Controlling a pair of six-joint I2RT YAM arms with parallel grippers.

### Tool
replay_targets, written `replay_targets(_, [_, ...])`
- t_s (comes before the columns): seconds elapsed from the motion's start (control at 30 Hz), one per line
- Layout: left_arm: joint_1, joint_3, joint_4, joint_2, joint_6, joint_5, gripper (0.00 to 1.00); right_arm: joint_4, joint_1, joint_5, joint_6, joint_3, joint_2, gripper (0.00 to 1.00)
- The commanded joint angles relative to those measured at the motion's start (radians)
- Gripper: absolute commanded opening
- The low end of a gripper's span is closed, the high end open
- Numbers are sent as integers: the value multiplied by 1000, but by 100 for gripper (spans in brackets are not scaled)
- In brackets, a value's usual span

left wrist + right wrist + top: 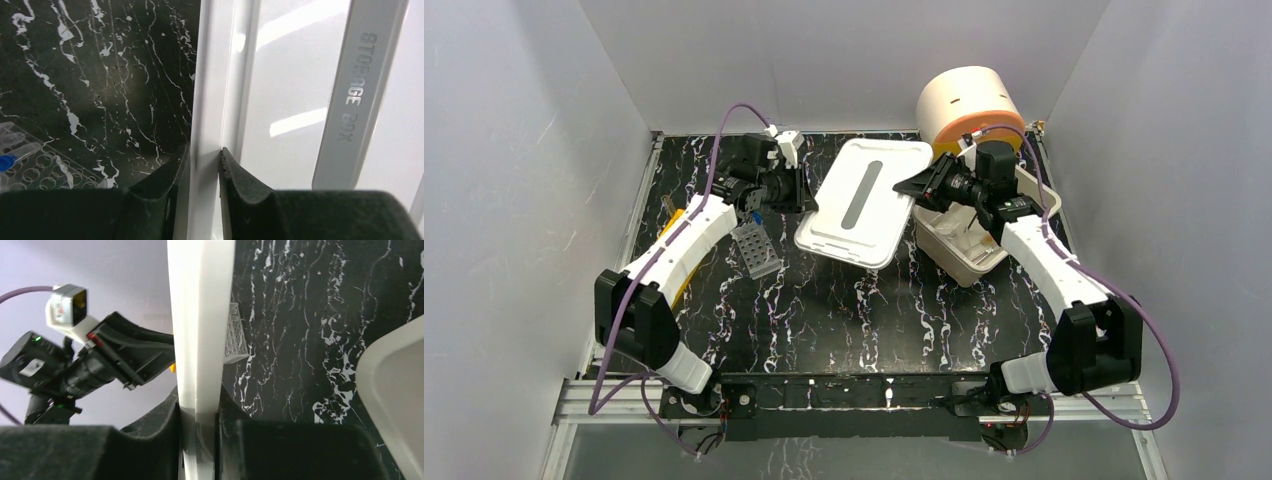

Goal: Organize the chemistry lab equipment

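- White plastic lid (864,200), rectangular with a raised grey strip reading STORAGE BOX, is held between the two arms over the black marbled tabletop (844,310).
- Left gripper (204,155): fingers pinched tight on the lid's left rim, one on each face.
- Right gripper (198,415): fingers clamped on the lid's opposite edge, which the wrist camera sees edge-on.
- Grey perforated tube rack (757,250) lies on the tabletop beside the left arm, just left of the lid.
- Blue-capped clear tubes (10,157) rest on the rack, at the edge of the left wrist view.
- White open plastic box (969,250) sits under the right arm, near the lid's right end; what it contains is too unclear to tell.
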Motion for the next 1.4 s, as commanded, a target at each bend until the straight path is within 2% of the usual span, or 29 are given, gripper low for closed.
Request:
replay_targets(0.0, [4, 68, 77, -4, -16, 163, 0, 154, -3, 37, 55, -43, -90, 14])
replay_targets(0.07, [3, 67, 98, -8, -13, 221, 0, 155, -4, 69, 65, -49, -113, 11])
replay_targets(0.1, [4, 70, 99, -9, -10, 233, 7, 150, -6, 82, 68, -52, -124, 11])
replay_targets(0.13, [4, 73, 96, -10, -8, 232, 21, 135, -9, 103, 69, -52, -135, 11])
replay_targets(0.2, [4, 78, 89, -9, -11, 186, 57, 88, -20, 151, 70, -54, -156, 11])
replay_targets(0.3, [4, 88, 71, -5, -14, 126, 81, 19, -56, 194, 56, -70, -192, 11])
replay_targets(0.37, [4, 98, 65, 2, -15, 114, 88, -22, -90, 208, 47, -83, -213, 10])
replay_targets(0.47, [3, 107, 67, 10, -21, 129, 92, -59, -144, 225, 19, -94, -247, 10])
replay_targets(0.67, [4, 121, 68, 45, -43, 164, 93, -108, -217, 228, -14, -66, -275, 10])
replay_targets(0.9, [-1, 157, 104, 151, -207, 276, 93, -148, -253, 274, 19, -60, -301, 10])
replay_targets(1.0, [-18, 157, 116, 169, -223, 242, 92, -138, -301, 257, 42, -41, -302, 9])
replay_targets(1.2, [-28, 81, 174, 138, -228, 181, 93, -81, -314, 217, 111, 6, -307, 9])
replay_targets(1.37, [-28, -4, 178, 100, -356, 75, 92, -67, -316, 211, 186, 20, -320, 9])
